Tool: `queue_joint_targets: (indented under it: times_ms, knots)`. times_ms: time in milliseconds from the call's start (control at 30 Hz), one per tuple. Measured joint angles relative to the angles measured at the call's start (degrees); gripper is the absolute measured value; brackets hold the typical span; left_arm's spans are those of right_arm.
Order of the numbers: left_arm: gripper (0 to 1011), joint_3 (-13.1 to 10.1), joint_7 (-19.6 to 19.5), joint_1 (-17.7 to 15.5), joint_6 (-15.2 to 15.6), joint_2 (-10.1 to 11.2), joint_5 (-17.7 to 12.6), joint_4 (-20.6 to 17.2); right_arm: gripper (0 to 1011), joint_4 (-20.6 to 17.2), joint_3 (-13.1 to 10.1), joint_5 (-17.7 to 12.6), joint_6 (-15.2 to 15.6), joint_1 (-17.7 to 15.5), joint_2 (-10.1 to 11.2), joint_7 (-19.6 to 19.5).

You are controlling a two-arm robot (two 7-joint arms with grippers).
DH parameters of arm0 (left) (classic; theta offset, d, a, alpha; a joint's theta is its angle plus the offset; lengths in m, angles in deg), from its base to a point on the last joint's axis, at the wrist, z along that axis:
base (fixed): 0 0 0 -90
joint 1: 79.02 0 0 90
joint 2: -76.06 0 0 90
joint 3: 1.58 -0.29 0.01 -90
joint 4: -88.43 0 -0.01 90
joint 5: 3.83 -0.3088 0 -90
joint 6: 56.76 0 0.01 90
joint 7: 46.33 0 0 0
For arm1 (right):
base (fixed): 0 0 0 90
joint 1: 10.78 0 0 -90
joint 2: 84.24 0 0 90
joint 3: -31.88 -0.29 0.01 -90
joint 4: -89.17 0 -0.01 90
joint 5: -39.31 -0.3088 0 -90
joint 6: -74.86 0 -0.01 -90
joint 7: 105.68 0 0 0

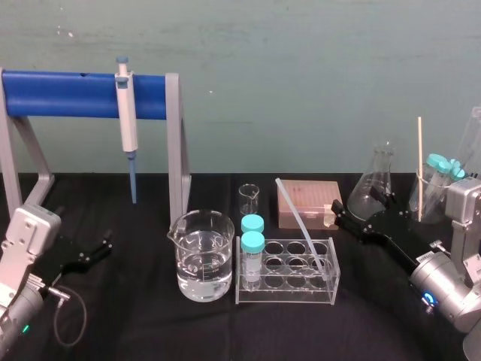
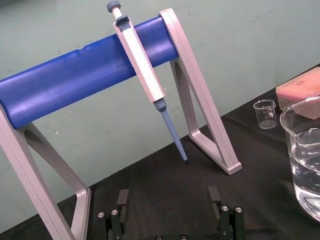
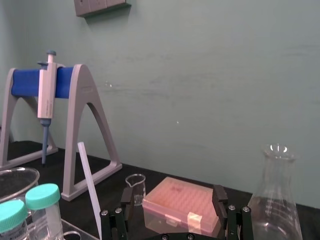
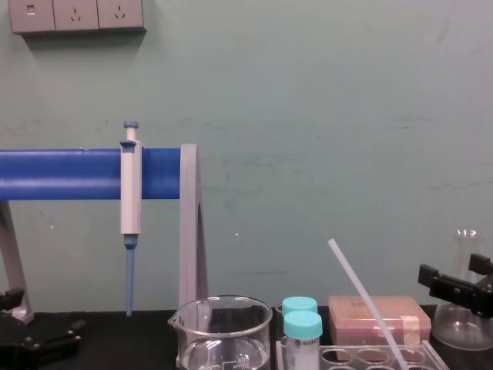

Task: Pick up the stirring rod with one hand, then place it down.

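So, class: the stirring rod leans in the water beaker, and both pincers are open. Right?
No: the stirring rod leans in the tube rack, not the beaker; the head view shows it. The left pincer and right pincer are open.

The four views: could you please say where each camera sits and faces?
Head: above, looking down at the table; left gripper, right gripper.
Chest: low, facing the wall; both grippers' tips.
Left wrist: faces the pipette; own open fingers.
Right wrist: faces the pink box; own open fingers.
Head and chest share the stirring rod.
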Motion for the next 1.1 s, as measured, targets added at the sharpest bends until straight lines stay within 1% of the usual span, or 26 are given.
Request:
queue_joint_targets:
  times_ms: [167, 1100]
  knots:
    - [1000, 0.0, 0.0, 0.0, 0.0, 0.0, 0.0, 0.0, 1003, -0.1, 0.0, 0.5, 0.4, -0.1, 0.0, -0.3]
    - [1000, 0.0, 0.0, 0.0, 0.0, 0.0, 0.0, 0.0, 1003, -0.2, 0.0, 0.3, 0.3, -0.1, 0.0, -0.3]
